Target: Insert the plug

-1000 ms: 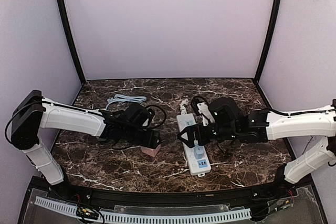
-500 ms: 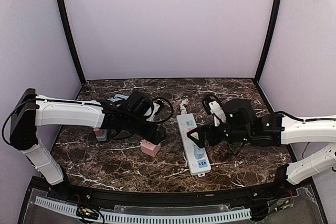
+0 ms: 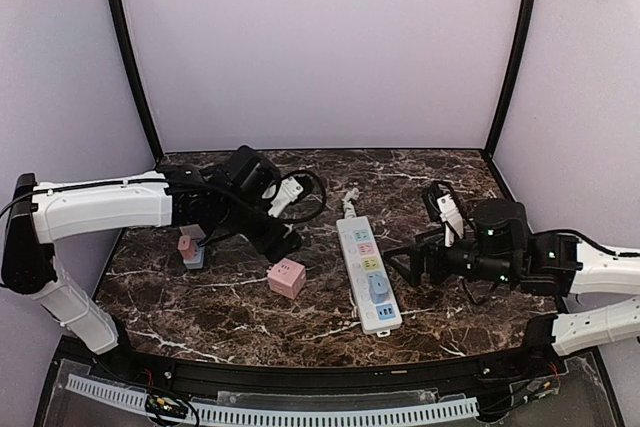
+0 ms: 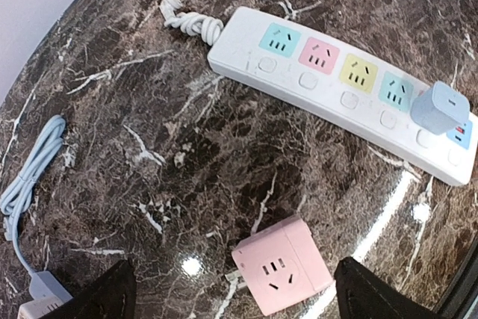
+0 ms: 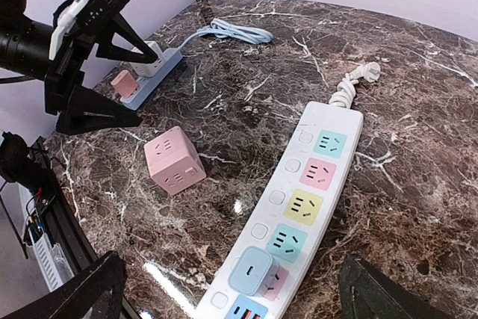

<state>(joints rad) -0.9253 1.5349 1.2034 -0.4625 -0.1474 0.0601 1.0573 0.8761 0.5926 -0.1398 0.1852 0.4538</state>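
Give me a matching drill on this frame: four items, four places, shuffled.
1 blue adapter
2 pink cube
3 light-blue cable
4 white cord

A bundled at the far end of the power strip
B plugged into the power strip
C loose on the table, left of the strip
D looped at the table's far left

Pairs: 1-B, 2-C, 3-D, 4-A

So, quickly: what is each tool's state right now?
Left tool: open, holding nothing.
Right tool: open, holding nothing.
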